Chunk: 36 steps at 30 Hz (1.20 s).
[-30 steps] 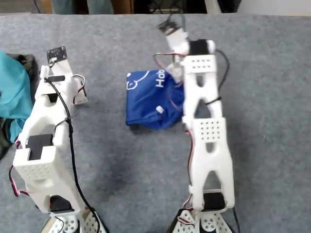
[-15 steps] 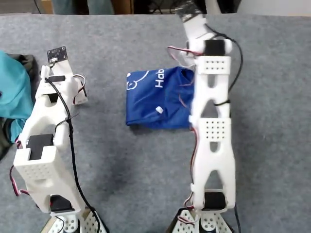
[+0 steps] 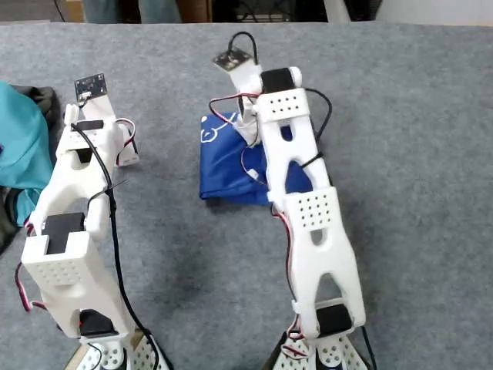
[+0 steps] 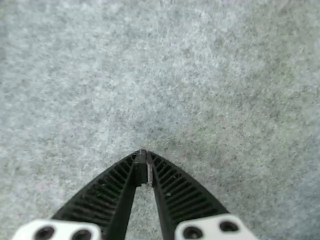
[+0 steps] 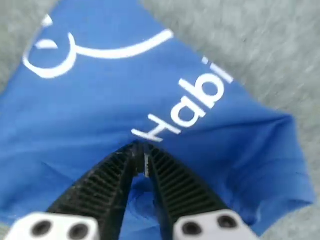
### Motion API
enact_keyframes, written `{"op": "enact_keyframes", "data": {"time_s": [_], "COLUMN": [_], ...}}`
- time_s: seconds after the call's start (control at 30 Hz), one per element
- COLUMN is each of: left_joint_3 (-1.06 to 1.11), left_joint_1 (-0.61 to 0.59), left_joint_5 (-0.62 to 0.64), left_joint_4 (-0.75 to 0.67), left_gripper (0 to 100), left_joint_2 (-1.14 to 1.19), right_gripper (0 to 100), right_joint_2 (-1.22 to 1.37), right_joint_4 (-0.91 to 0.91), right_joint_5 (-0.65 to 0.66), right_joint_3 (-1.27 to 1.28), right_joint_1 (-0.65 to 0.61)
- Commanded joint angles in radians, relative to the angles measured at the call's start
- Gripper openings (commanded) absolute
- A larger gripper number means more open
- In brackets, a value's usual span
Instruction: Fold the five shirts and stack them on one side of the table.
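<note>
A folded blue shirt [image 3: 223, 158] with white print lies on the grey table, a little left of centre. My right arm [image 3: 296, 162] stretches across its right half. In the right wrist view my right gripper [image 5: 141, 152] is shut, its tips together just above the blue shirt [image 5: 115, 95] near the white lettering. No cloth shows between the fingers. My left arm [image 3: 73, 177] stands at the left. My left gripper [image 4: 143, 162] is shut over bare grey table with nothing in it.
A teal shirt [image 3: 19, 146] lies bunched at the left edge on top of a dark garment [image 3: 40, 96]. Grey table [image 3: 416, 139] stretches open on the right and along the front between the arm bases.
My right arm swung first toward the far right of the blue shirt, then back left, and now hangs over the shirt's printed part. The left arm stayed still.
</note>
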Motion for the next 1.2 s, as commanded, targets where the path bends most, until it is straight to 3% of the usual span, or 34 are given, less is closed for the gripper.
{"op": "enact_keyframes", "data": {"time_s": [0.0, 0.67, 0.83, 0.97, 1.17], "left_joint_3": [-0.025, -0.027, -0.028, -0.028, -0.147], "left_joint_1": [-0.005, -0.004, -0.001, 0.015, 0.127], "left_joint_5": [0.003, 0.003, 0.003, 0.002, 0.003], "left_joint_4": [-0.014, -0.014, -0.014, -0.014, 0.057], "left_gripper": [3, 3, 3, 3, 3], "left_joint_2": [-0.043, -0.043, -0.043, -0.052, -0.068], "right_gripper": [1.5, 1.5, 1.5, 1.5, 1.5], "right_joint_2": [-0.077, -0.674, -0.691, -0.716, -0.842], "right_joint_4": [0.011, -0.005, -0.153, -0.18, 0.009], "right_joint_5": [-0.006, 0.023, 0.023, 0.025, 0.072], "right_joint_3": [0.062, 1.038, 1.202, 1.182, 1.013], "right_joint_1": [0.061, 0.267, 0.324, 0.341, 0.347]}}
